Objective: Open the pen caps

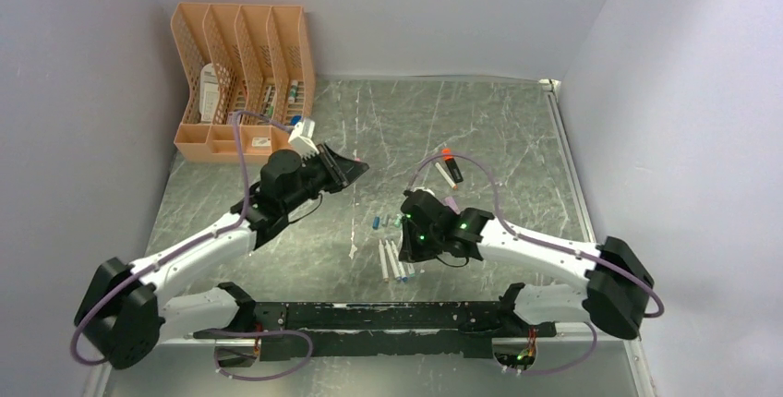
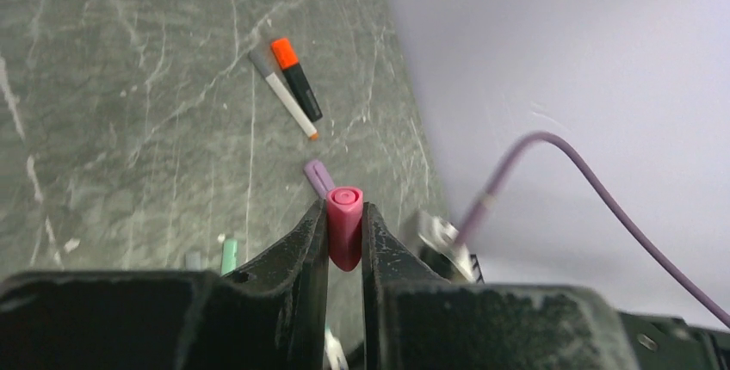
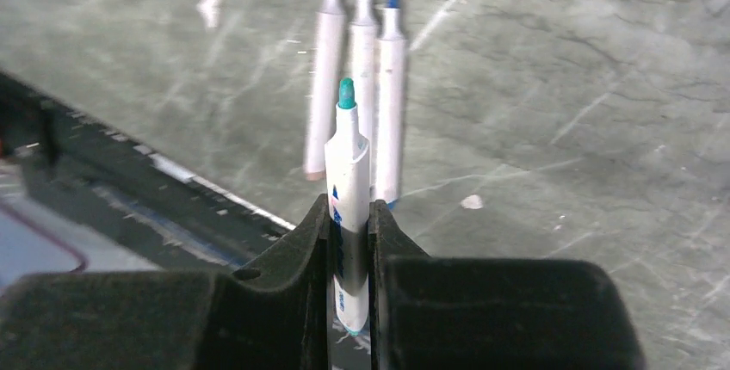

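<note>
Two claws, and each one is clamped tight on something. My left claw [image 2: 344, 225] pinches a pink cap [image 2: 345, 202], with its round end facing the camera. My right claw [image 3: 349, 215] pinches a white pen [image 3: 347, 155] with a bare green tip. The cap and the pen are well apart.

What matters next is where the pen goes. Three open pens [image 3: 366, 60] lie side by side on the bench [image 3: 559, 86], near the tip of the pen I hold. They point the same way as my pen does. So I think my right claw only has to go down and let go, with no turning, and the pen lands by the row.

A loose green cap [image 2: 228, 254] lies on the bench down to the left of my left claw. Farther off lies a fat black pen [image 2: 301, 90] with its orange cap [image 2: 281, 50] still on. A thin white pen [image 2: 288, 107] with a grey cap [image 2: 258, 62] lies just beside it. From above, those two look nearer to my right claw.
</note>
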Controlling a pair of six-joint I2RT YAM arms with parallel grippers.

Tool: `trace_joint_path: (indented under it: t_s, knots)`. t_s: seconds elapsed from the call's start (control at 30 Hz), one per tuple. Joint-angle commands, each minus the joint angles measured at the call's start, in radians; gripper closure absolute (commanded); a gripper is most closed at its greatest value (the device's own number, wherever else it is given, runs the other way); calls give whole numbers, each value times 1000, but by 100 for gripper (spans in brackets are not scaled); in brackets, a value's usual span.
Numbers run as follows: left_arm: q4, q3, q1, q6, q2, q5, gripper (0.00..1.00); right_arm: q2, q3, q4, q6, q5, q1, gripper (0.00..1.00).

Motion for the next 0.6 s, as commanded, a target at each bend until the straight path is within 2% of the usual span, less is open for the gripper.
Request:
trace_joint_path:
  t_s: [0.0,0.2,0.57]
  knots:
    - [-141,-48,-4,29,-122,39,90,86,5,-29,-23,104,3,98]
    - [-214,-84,-7,39,-190,48,90,174,44,-16,-55,139,2,96]
    - [-217,-91,-8,43,-189,63,90,273,60,22,-84,136,2,83]
